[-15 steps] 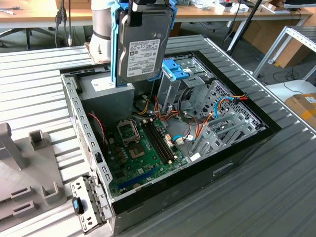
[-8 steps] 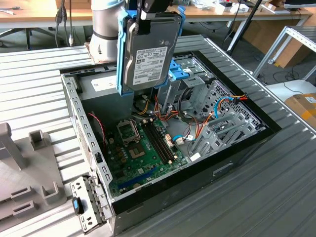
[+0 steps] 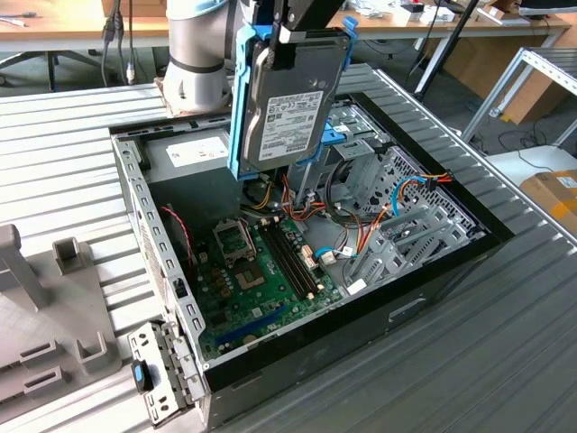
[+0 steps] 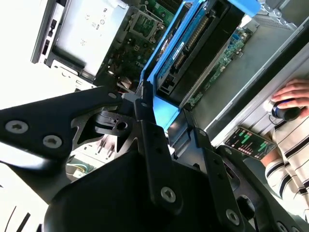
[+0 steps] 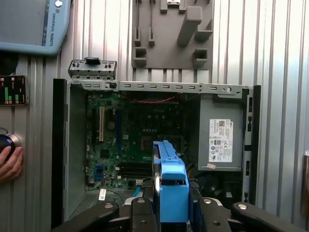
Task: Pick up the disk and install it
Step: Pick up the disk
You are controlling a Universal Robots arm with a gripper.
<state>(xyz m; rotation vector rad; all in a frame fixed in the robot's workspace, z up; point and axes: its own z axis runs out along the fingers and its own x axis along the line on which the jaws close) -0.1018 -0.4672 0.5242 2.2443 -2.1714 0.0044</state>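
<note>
The gripper (image 3: pixel 287 41) pinched the disk (image 3: pixel 290 104) on edge over the case (image 3: pixel 433 289); a slight tilt could snag the cables (image 3: pixel 293 207) below.

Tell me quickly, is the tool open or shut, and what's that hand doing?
Tool: shut on the disk, held above the open case.
Person's hand: resting on a dark round knob.

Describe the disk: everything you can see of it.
The disk is a flat hard drive. Its dark, metal-looking face carries a white label, and bright blue plastic rails frame both long edges. It hangs upright, slightly tilted, above the open computer case. The gripper clamps its upper end, fingers on either side of the blue end tab.
</note>
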